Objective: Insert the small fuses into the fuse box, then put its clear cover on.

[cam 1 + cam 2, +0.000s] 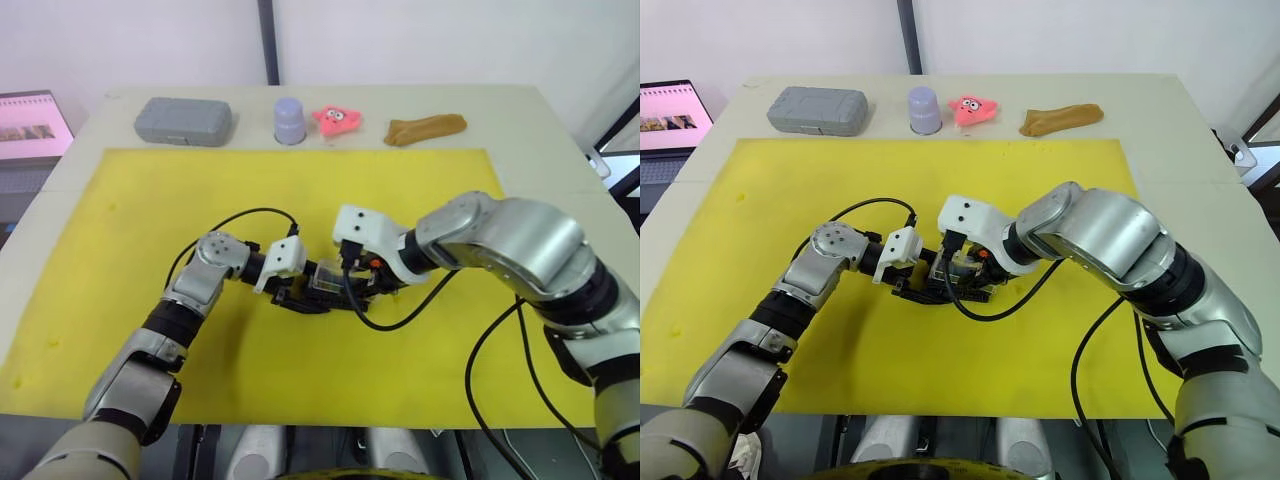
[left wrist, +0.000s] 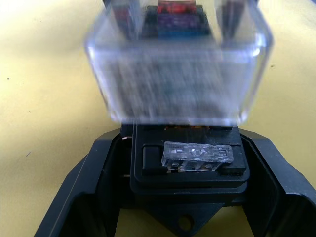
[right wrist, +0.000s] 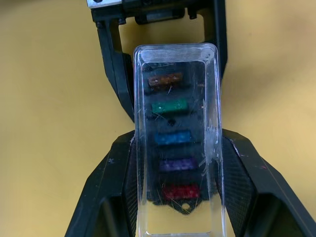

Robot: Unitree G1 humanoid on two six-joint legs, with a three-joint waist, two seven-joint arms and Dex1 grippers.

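The fuse box [image 2: 190, 170] sits near the middle of the yellow mat [image 1: 120, 230], pinched between the black fingers [image 2: 86, 197] of the left gripper [image 1: 300, 298], which squeeze it from both sides. One clear greyish fuse [image 2: 197, 156] is seated in the slot at the uncovered end. Above the rest of the box is the clear cover [image 3: 177, 143], held by the right gripper [image 1: 350, 290] with a finger [image 3: 106, 190] on each long side. The cover looks tilted, and it isn't fully seated. Through it you can see the small fuses in a row: amber [image 3: 165, 79], green [image 3: 169, 106], blue [image 3: 172, 137], purple [image 3: 177, 164] and red [image 3: 181, 191].

Along the far edge of the table [image 1: 540, 130], off the mat, there's a grey case [image 1: 184, 121], a lilac cup [image 1: 289, 120] upside down, a pink star toy [image 1: 337, 119] and a brown lumpy thing [image 1: 425, 129]. A laptop screen [image 1: 33, 127] sits off to the robot's left.
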